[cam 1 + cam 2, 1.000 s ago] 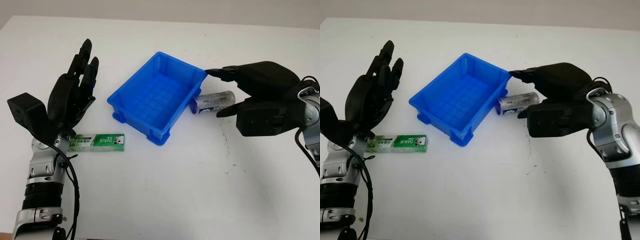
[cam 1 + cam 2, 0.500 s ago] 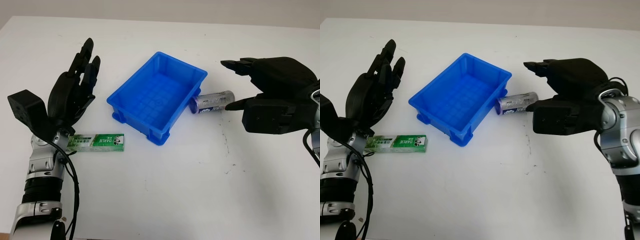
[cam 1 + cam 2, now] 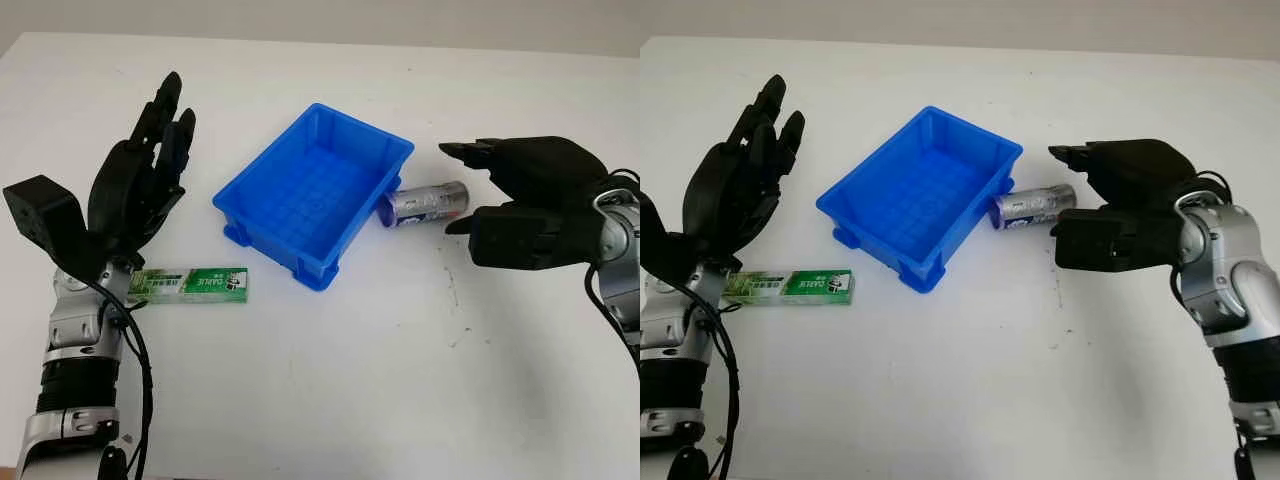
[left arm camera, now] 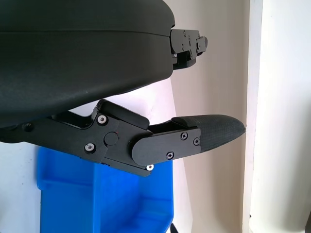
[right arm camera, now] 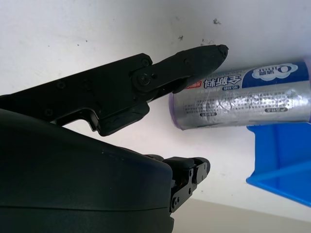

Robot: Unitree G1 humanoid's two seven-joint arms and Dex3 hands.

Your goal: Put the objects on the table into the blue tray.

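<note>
A blue tray (image 3: pixel 313 193) sits on the white table (image 3: pixel 400 380), turned at an angle, and its ribbed floor holds nothing. Just beside the tray's right-hand end lies a silver can (image 3: pixel 424 203) on its side, its near end almost touching the tray wall, its printed label facing up. The right hand (image 3: pixel 520 205) is right of the tray, beyond the far end of the can, and holds nothing; its fingers are held wide, one black fingertip (image 5: pixel 204 54) reaching close over the can's end without clearly touching it, while the upper fingers stretch out above the can toward the tray. In front of the tray's left corner, and apart from it, a green toothpaste box (image 3: pixel 190 284) lies flat on the table with its long side roughly level with the tray's near edge. The left hand (image 3: pixel 140 185) is raised left of the tray, above the left end of the toothpaste box, palm toward the tray, fingers extended upward and grasping nothing.
</note>
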